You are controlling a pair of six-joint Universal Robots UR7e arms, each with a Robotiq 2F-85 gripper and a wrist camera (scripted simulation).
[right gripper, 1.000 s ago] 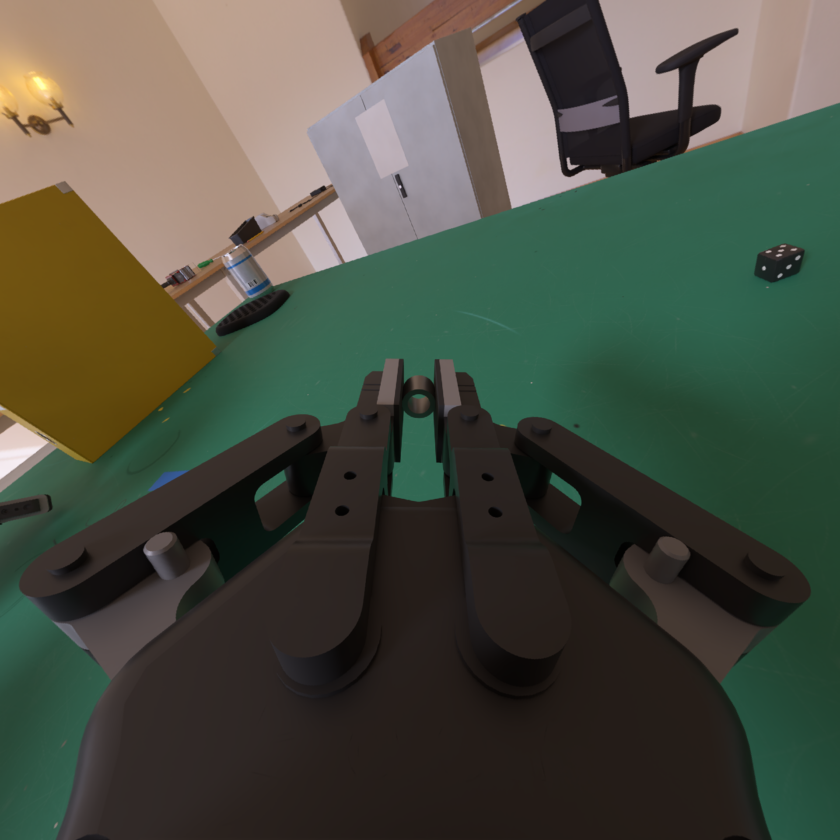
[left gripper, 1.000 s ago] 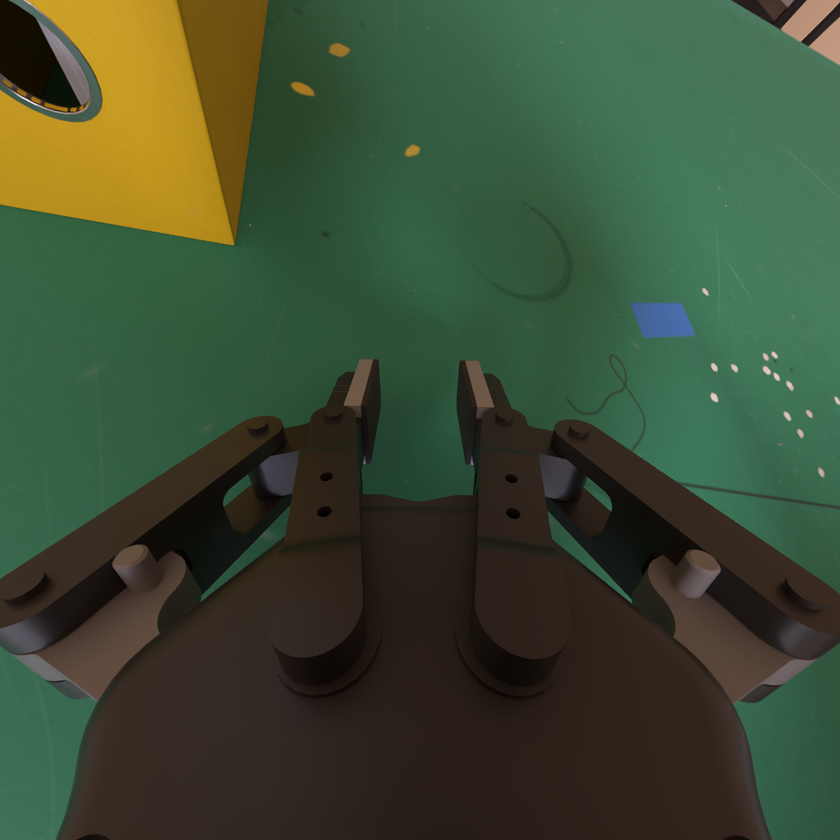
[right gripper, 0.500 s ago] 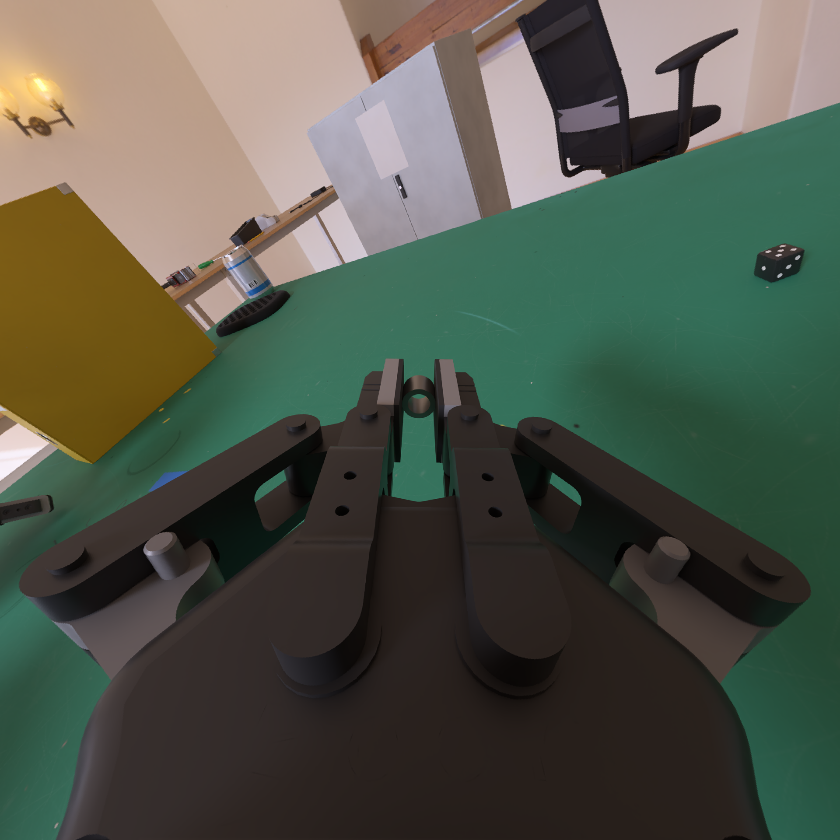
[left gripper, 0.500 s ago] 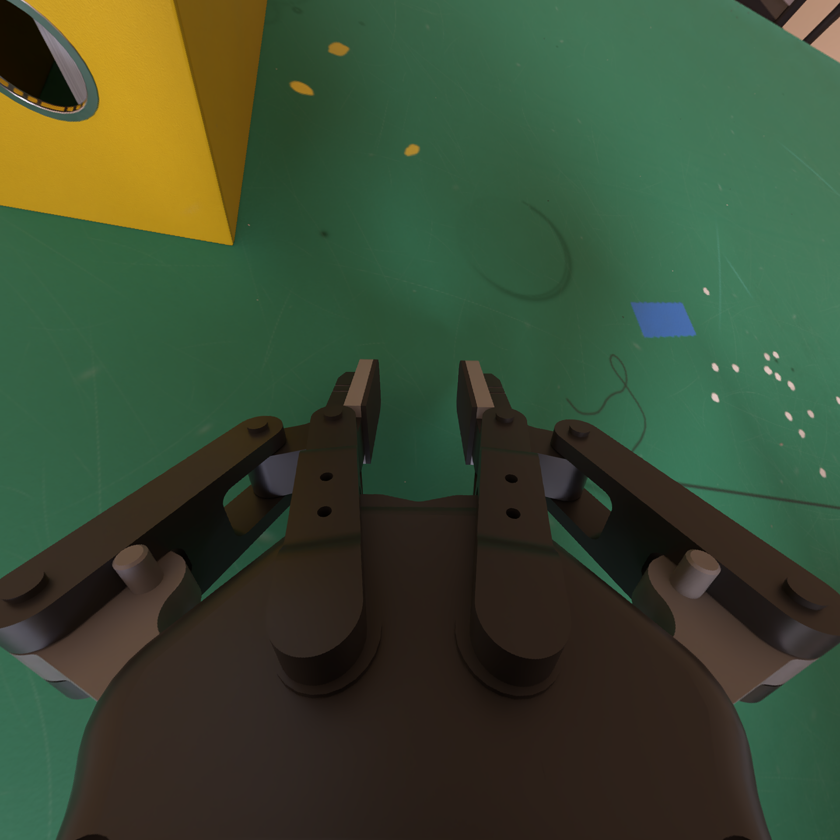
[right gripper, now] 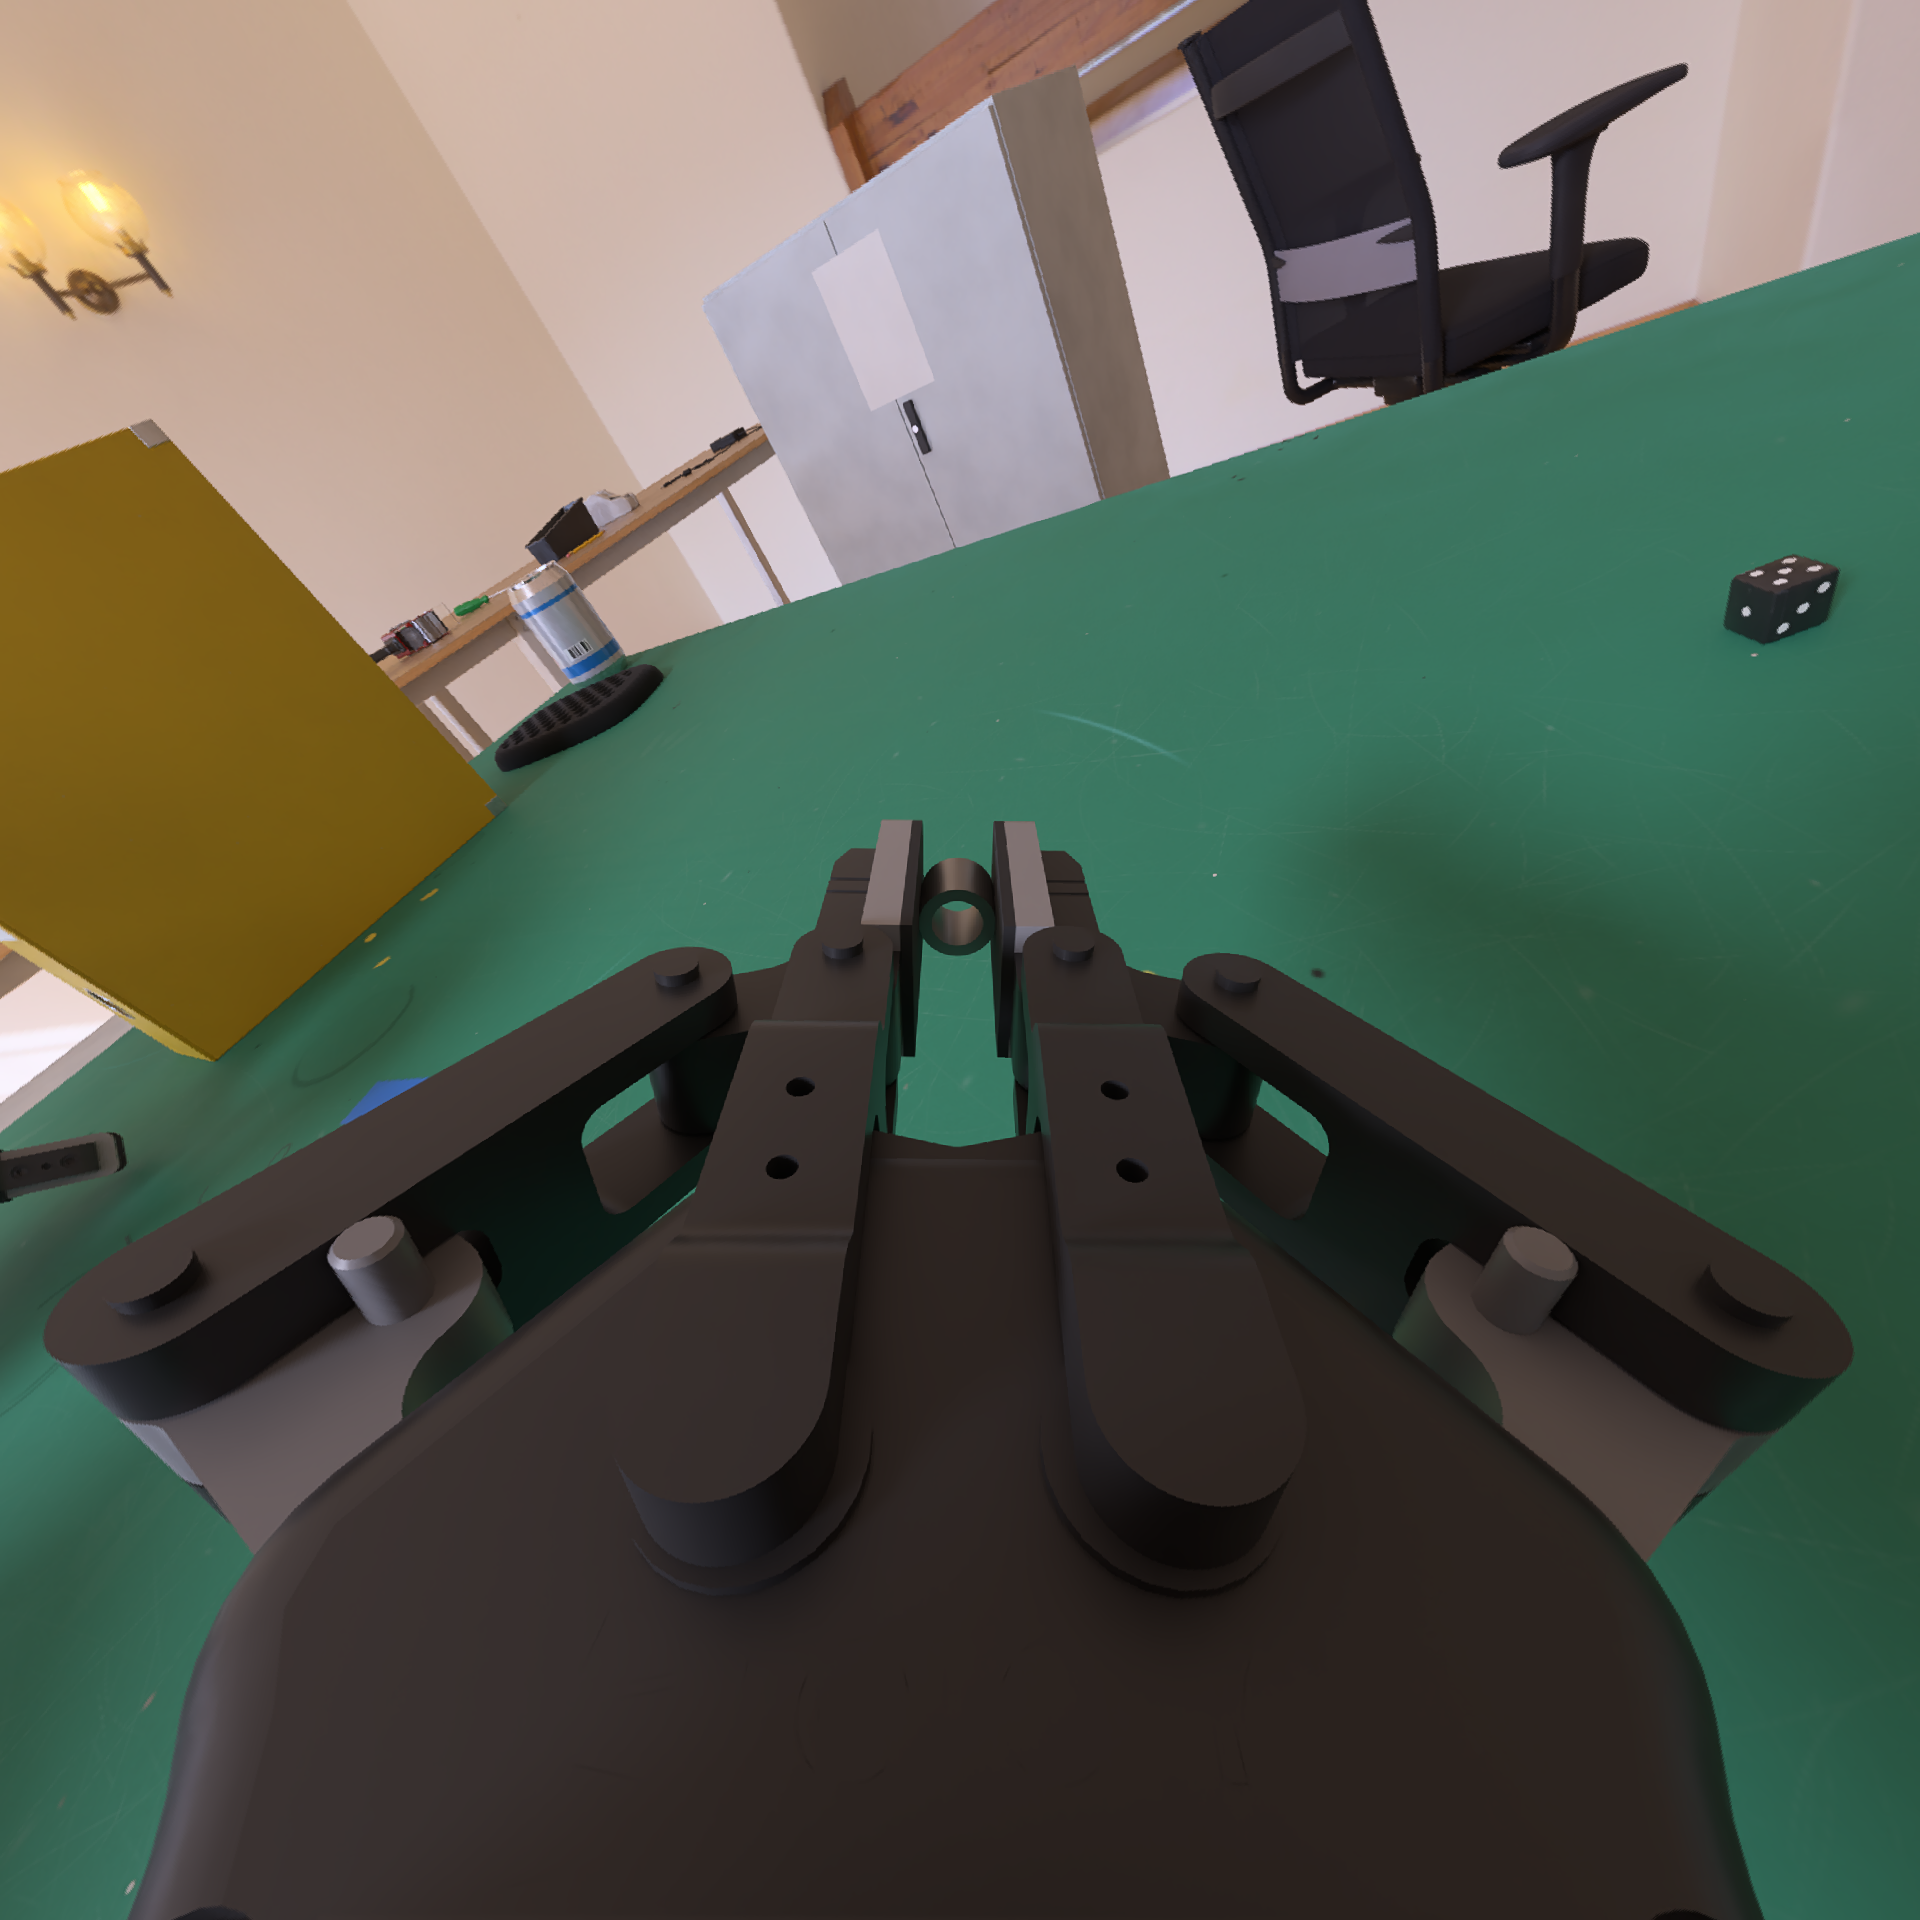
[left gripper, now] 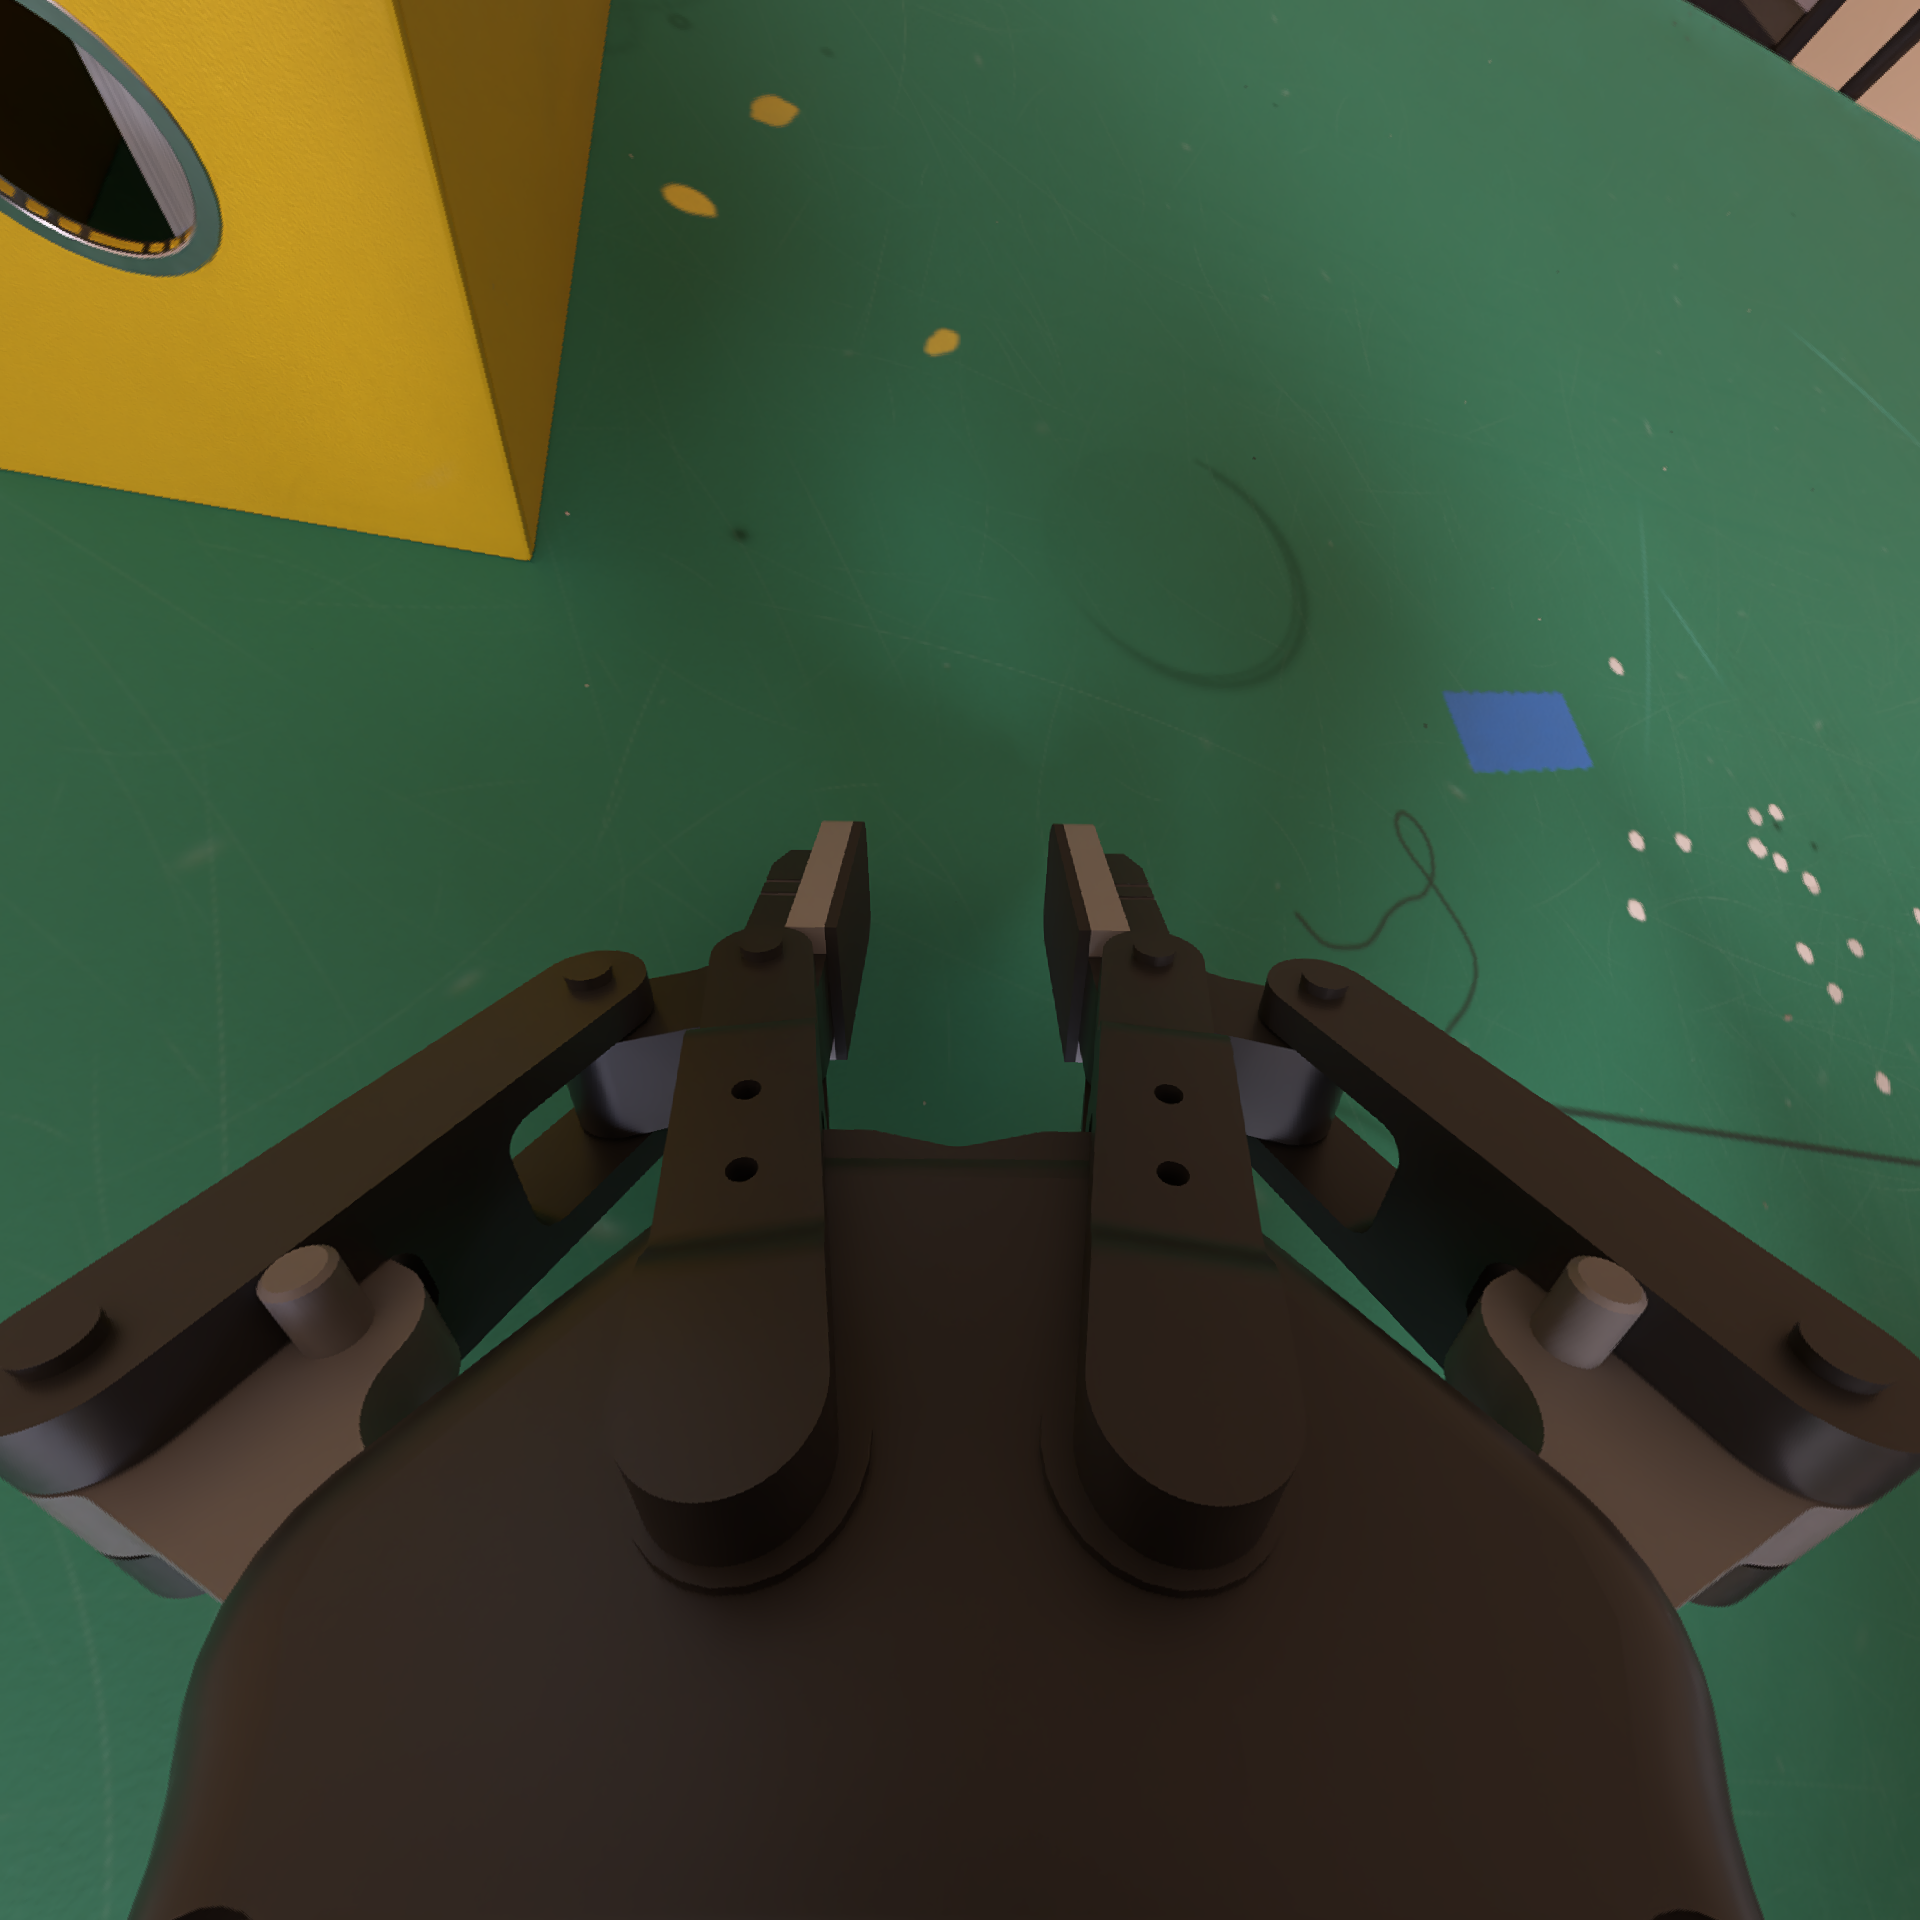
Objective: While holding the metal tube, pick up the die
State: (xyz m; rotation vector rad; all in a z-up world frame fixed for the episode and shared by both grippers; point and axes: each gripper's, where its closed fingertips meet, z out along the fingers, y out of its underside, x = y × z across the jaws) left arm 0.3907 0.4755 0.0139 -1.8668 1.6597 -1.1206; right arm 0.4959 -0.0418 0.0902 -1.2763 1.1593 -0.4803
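In the right wrist view my right gripper [right gripper: 957, 878] is shut on a short grey metal tube [right gripper: 957, 906], held between the pads with its open end facing the camera, above the green table [right gripper: 1351, 790]. The black die [right gripper: 1780, 597] with white dots lies on the table far to the right, well apart from the gripper. In the left wrist view my left gripper [left gripper: 956, 883] is open and empty, pointing down at bare green table [left gripper: 935, 644]. The die does not show in that view.
A yellow box [left gripper: 260, 312] with a round metal-rimmed hole [left gripper: 94, 166] stands at the upper left; it also shows in the right wrist view [right gripper: 187, 748]. A blue patch [left gripper: 1517, 730] lies on the mat. A black ridged pad [right gripper: 577, 715] and a can [right gripper: 566, 623] sit far off.
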